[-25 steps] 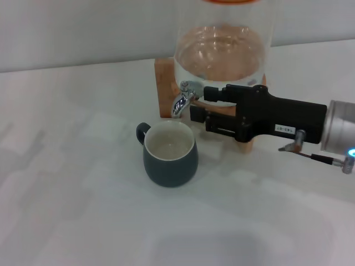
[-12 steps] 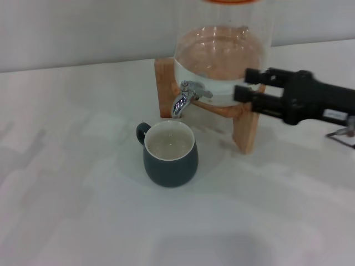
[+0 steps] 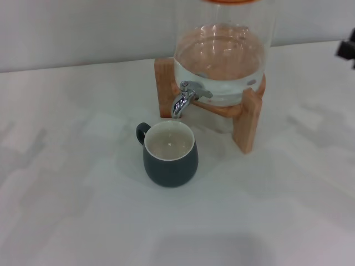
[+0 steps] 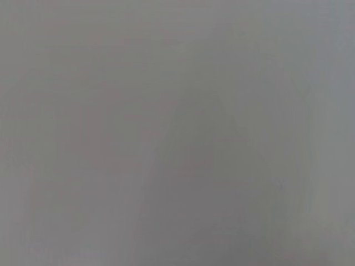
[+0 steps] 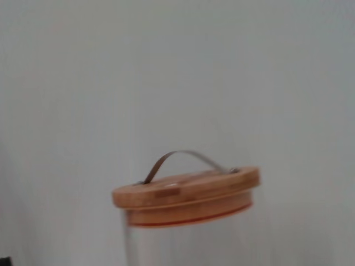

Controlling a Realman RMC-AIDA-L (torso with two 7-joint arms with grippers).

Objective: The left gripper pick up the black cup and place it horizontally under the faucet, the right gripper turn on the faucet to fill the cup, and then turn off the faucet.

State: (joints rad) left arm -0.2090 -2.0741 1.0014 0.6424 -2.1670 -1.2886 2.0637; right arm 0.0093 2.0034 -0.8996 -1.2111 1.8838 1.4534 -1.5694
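The black cup stands upright on the white table, right below the spout of the faucet, with its small handle pointing back and left. Its cream inside shows a faint glint. The chrome faucet's lever points toward the right. No water stream shows. Only a small black tip of my right gripper shows at the far right edge of the head view, well away from the faucet. My left gripper is out of view, and the left wrist view shows only plain grey.
The glass dispenser holds water and rests on a wooden stand behind the cup. Its wooden lid with a metal handle shows in the lower middle of the right wrist view. A pale wall runs behind the table.
My right gripper has pulled back from the faucet, moving right and up until almost out of the head view. The cup and faucet have stayed in place.
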